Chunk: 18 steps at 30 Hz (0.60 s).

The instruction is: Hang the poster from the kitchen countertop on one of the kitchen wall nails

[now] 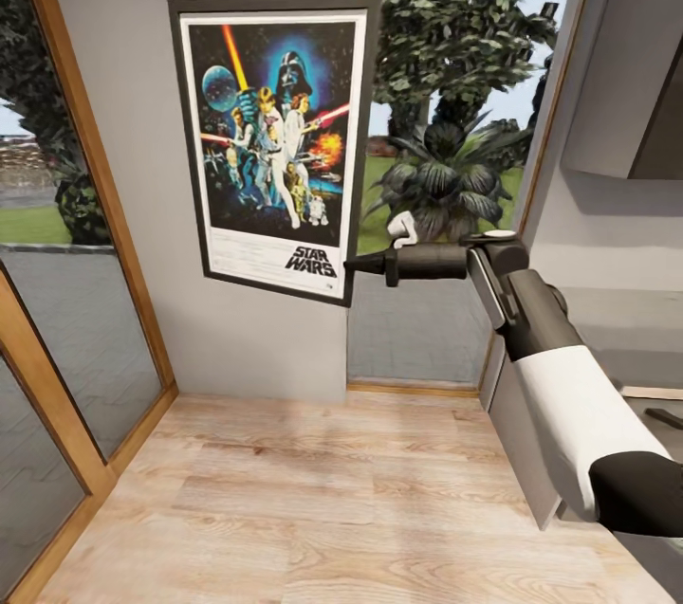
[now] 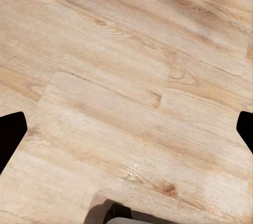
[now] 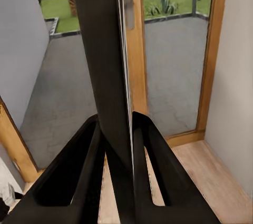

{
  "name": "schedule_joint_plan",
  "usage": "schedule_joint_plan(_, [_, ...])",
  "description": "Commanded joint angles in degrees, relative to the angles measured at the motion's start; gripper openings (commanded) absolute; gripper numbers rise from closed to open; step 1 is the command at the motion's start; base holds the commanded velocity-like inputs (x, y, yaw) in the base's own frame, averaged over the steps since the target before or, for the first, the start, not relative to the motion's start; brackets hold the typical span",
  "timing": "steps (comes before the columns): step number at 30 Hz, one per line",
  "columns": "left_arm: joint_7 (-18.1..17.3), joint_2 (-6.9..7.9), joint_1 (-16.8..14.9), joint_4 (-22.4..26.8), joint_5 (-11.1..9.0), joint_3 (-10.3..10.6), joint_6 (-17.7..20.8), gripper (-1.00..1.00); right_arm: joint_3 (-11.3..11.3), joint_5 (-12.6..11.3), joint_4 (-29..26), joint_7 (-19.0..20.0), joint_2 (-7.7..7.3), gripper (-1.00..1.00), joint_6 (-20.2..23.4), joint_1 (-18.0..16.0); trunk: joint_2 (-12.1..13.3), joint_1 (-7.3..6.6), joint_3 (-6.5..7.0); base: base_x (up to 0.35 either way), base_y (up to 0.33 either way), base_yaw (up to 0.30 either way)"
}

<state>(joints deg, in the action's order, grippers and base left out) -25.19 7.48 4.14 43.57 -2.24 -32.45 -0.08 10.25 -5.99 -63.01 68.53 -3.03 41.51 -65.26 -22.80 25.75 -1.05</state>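
The poster (image 1: 270, 139), a Star Wars print in a thin black frame, stands upright and slightly tilted against the light-grey wall (image 1: 123, 111). My right gripper (image 1: 353, 266) is shut on its lower right edge, the arm reaching in from the right. In the right wrist view, both dark fingers (image 3: 89, 161) clamp the frame, and the poster (image 3: 100, 50) appears edge-on as a dark strip. My left gripper (image 2: 126, 132) is open over the wood floor (image 2: 132, 76), holding nothing. The wall nail is hidden or out of view.
A wood-framed glass door (image 1: 57, 234) is on the left. A garden window (image 1: 446, 158) lies right of the wall strip. A grey wall unit (image 1: 626, 64) hangs at upper right, and a grey cabinet side (image 1: 512, 433) stands below my right arm. Pale plank floor (image 1: 332, 490) stretches ahead.
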Motion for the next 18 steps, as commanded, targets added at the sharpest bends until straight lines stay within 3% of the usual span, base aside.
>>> schedule_joint_plan(1, [-0.3,-0.01,0.0,0.0,-0.2,-0.1,0.0,1.0,0.1,-0.6,-0.1,-0.1,0.14,-1.0,1.1,-0.1,-0.1,0.04,-0.11,0.0,0.0,0.0])
schedule_joint_plan(18, [-0.3,-0.01,0.0,0.0,-0.2,-0.1,0.0,1.0,0.1,-0.6,-0.2,-0.2,0.57,-1.0,1.8,-0.1,-0.1,0.04,-0.11,0.0,0.0,0.0])
